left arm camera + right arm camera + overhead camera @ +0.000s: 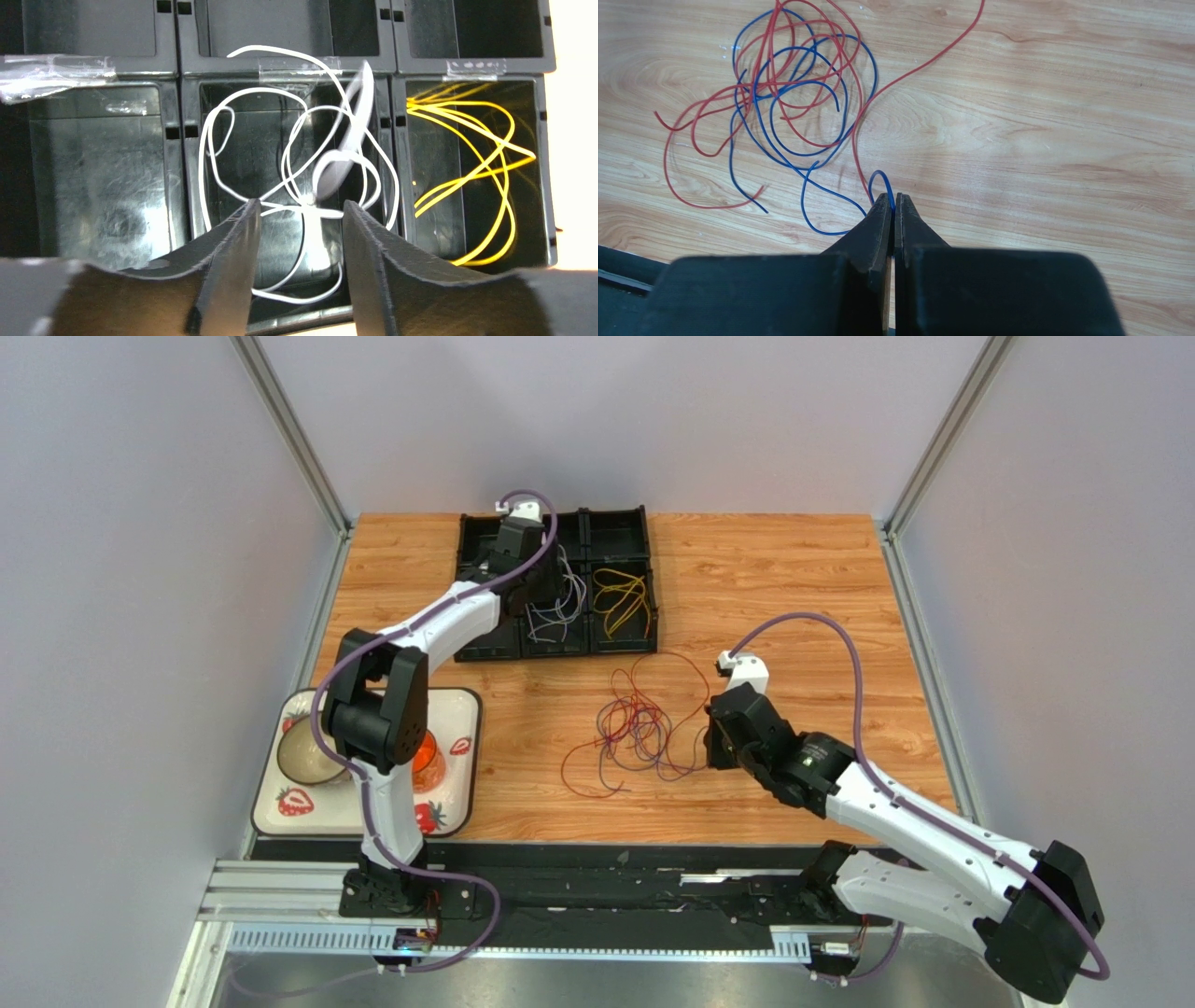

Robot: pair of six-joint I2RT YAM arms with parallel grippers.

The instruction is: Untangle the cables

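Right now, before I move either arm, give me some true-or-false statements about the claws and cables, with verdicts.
1. The left claw hangs open above the thin white cables. True.
2. Thin red cables lie tangled with thin blue cables on the wooden table. True.
3. The thin yellow cables lie on the table. False: they lie in a black plastic bin.
4. The right claw stands wide open. False: it is shut, and a blue loop pokes out at its tips.
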